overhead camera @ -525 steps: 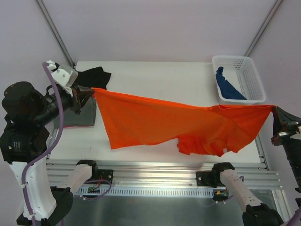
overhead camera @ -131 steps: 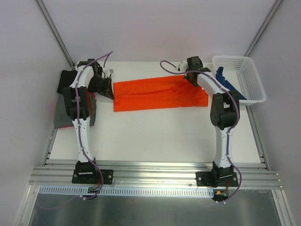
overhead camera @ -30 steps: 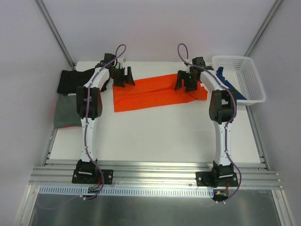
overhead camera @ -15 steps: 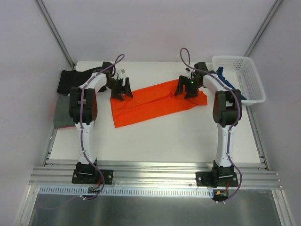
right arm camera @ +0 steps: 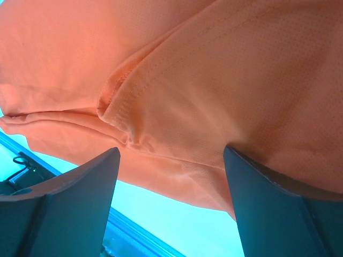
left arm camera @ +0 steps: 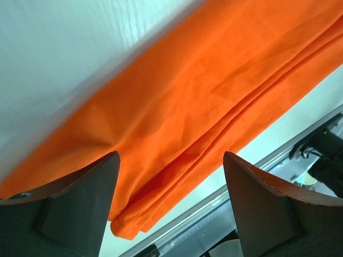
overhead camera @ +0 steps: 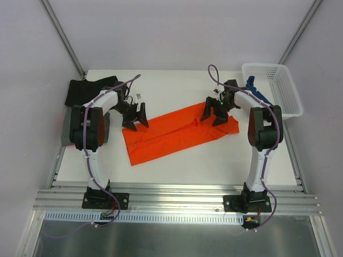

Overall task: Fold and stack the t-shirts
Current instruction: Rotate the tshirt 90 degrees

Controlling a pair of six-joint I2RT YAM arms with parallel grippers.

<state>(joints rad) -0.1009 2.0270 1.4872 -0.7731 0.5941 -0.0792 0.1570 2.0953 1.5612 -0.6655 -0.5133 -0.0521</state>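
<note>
Since half a second earlier, orange-red t-shirt (overhead camera: 177, 134) slid nearer to the arm bases and tilted more; both grippers came with it. Shirt lay folded into a long strip, flat on the table (overhead camera: 177, 171), slanting from near-left up to far-right. Left gripper (overhead camera: 135, 116) sat at the strip's left end on its far edge, jaws spread wide, nothing clamped. Right gripper (overhead camera: 216, 113) sat on the right end, jaws likewise spread, released. Both wrist views showed orange cloth filling the gap between the fingers; could not tell whether the tips pressed on it. Black t-shirt (overhead camera: 86, 91) lay at the far-left corner, dark grey t-shirt (overhead camera: 65, 131) just nearer, partly hidden by the left arm. Blue t-shirt (overhead camera: 257, 93) lay in the white basket (overhead camera: 268, 67) at far right.
</note>
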